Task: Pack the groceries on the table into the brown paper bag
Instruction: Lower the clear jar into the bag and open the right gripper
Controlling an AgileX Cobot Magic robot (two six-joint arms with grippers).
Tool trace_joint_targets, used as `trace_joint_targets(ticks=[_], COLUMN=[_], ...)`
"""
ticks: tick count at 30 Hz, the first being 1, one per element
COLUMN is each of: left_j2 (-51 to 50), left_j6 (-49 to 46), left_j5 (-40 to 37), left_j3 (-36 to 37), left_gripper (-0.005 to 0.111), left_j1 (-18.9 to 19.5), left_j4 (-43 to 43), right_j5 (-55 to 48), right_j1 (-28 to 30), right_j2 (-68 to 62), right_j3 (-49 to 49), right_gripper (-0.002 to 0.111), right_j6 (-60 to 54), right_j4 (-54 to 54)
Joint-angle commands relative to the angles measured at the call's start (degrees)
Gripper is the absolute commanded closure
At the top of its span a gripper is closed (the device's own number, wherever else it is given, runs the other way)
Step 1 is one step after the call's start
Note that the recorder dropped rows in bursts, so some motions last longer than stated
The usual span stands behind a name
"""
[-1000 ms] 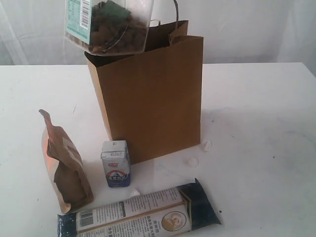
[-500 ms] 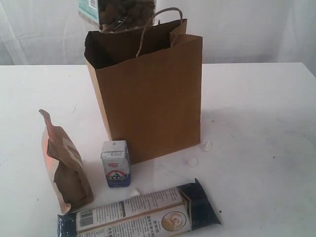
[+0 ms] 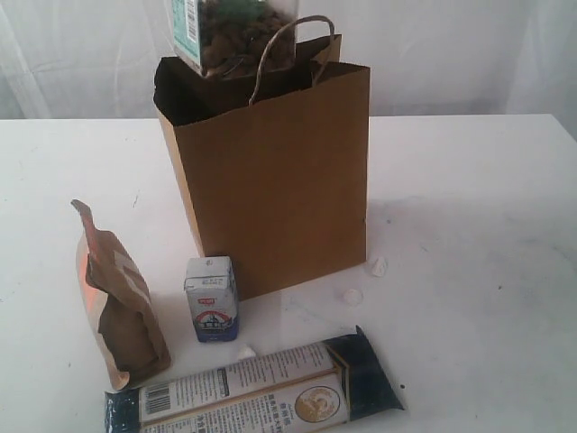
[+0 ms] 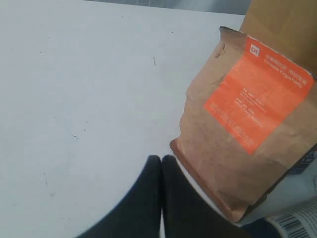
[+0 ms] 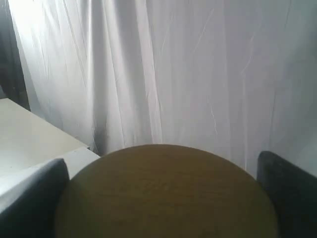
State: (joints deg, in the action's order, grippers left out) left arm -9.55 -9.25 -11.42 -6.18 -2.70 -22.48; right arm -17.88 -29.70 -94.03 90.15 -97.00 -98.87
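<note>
1. While the jar (image 3: 236, 36) hung slightly tilted over the bag (image 3: 279, 198) mouth, pinched at its gold lid by the widely spread right tool (image 5: 161, 198), it needed straightening first.
2. Lowering had to miss the handle (image 3: 302, 32) arching beside it.
3. Release belonged deep inside.
4. The left tool (image 4: 161, 166), pressed together, was well above the desk (image 4: 74, 74) beside the pouch (image 4: 247, 139).

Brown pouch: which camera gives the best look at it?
The left wrist view: the pouch fills much of it, with its orange label facing the camera. The exterior view shows the whole pouch, small and nearly edge-on. The right wrist view misses it.
</note>
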Motion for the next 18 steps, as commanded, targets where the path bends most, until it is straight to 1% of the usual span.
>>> trace_joint_targets(ticks=[1,4,6,7,8,9,11,15,18], left_j2=[0.16,0.16,0.16,0.16,0.16,0.16,0.16,0.16,0.16], left_j6=[0.38,0.38,0.38,0.38,0.38,0.38,0.38,0.38,0.38], left_j5=[0.21,0.35,0.35,0.35,0.35,0.35,0.35,0.35,0.35], left_j3=[0.37,0.37,0.37,0.37,0.37,0.37,0.37,0.37,0.37], left_gripper=[0.107,0.107,0.107,0.107,0.107,0.107,0.107,0.107,0.107], left_j1=[-0.32,-0.32,-0.32,-0.32,-0.32,-0.32,-0.32,-0.32,-0.32], left_j4=[-0.19,-0.19,-0.19,-0.19,-0.19,-0.19,-0.19,-0.19,-0.19], right_j5=[-1.72,-1.72,-1.72,-1.72,-1.72,-1.83,-1.83,0.5,1.9], right_j1=[-0.1,-0.1,-0.1,-0.1,-0.1,-0.1,-0.1,-0.1,-0.1], right_j2=[-0.57,-0.67,-0.67,-0.67,-0.67,-0.67,-0.67,-0.67,-0.67], right_j3=[0.44,0.44,0.44,0.44,0.44,0.44,0.44,0.44,0.44], right_gripper=[0.076,0.076,0.076,0.076,0.076,0.076,0.076,0.076,0.076], right_j6=[-0.19,4.1,8.19,12.87,15.1,20.2,24.4,25.32,25.32], right_j4=[-1.07,-1.07,1.97,7.84,11.56,18.93,25.26,31.55,33.07])
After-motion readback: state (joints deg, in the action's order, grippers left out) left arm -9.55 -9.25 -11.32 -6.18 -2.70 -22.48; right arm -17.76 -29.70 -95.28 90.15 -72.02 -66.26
